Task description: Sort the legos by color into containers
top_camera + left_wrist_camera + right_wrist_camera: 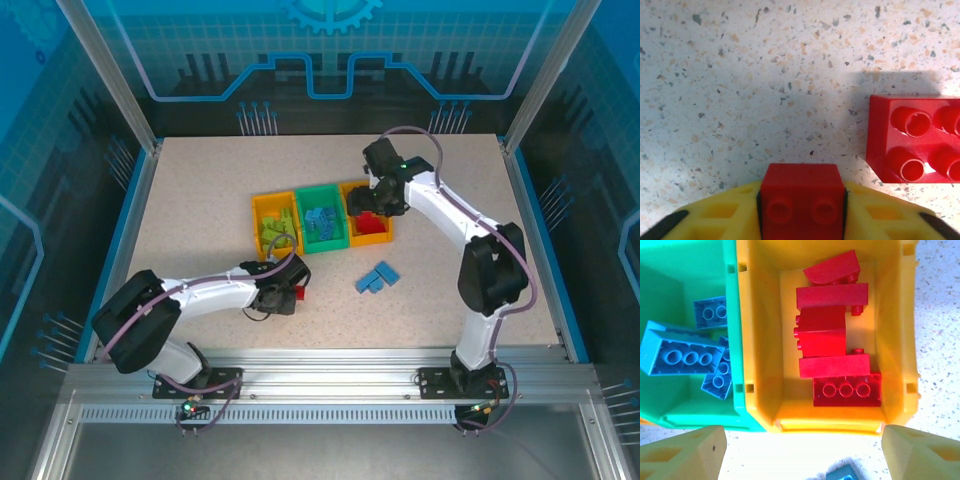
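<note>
The left end effector [802, 220] is low over the worktop [740, 75] with its jaws closed narrow on a small red brick [801, 192]. A second red brick [912, 145] lies loose just beside it, studs up. The right end effector [802, 455] hovers over the near rim of the right-hand yellow bin [757, 340] with its jaws spread wide and nothing between them. That bin holds a pile of red bricks [832, 337]. Next to it, the green bin [690, 265] holds several blue bricks [682, 355]. The left-hand yellow bin [262, 212] holds lime bricks [275, 232].

I'd say the sorting is mostly done. What looks left is the red brick in the grip, its loose neighbour, and a small cluster of loose blue bricks [377, 278] lying near the bins on the worktop.
</note>
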### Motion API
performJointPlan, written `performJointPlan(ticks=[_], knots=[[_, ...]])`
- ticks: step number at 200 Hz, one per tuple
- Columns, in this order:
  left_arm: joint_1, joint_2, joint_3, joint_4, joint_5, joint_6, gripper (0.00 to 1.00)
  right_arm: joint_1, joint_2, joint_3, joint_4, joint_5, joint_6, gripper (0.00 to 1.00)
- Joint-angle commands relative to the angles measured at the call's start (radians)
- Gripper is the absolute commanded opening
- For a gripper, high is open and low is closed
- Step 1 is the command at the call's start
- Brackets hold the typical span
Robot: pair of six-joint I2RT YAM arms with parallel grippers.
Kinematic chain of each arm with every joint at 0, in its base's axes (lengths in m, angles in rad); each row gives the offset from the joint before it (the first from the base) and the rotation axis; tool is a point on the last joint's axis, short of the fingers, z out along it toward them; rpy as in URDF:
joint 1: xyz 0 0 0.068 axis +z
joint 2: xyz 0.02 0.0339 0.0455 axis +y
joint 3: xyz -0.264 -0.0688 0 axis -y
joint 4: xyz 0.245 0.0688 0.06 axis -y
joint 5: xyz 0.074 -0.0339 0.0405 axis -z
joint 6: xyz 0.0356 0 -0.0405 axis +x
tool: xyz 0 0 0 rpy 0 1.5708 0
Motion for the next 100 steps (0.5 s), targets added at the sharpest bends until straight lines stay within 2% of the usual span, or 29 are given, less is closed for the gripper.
performJointPlan(ticks=[1,24,65,100], knots=[[0.006,-0.028,0.009,0.013,-0.006,-0.007,0.34,0.024,-0.057,-0.071,0.011,0.018,0.017,0.83],[0.006,-0.090,0.017,-0.013,-0.006,-0.023,0.32,0.047,-0.105,-0.164,0.043,0.041,0.041,0.83],[0.006,-0.190,0.109,-0.072,-0.012,0.007,0.29,0.027,-0.198,-0.353,0.115,0.080,0.063,0.85],[0.018,-0.129,0.316,-0.064,-0.004,0.094,0.30,0.026,-0.253,-0.501,0.157,0.061,0.043,0.84]])
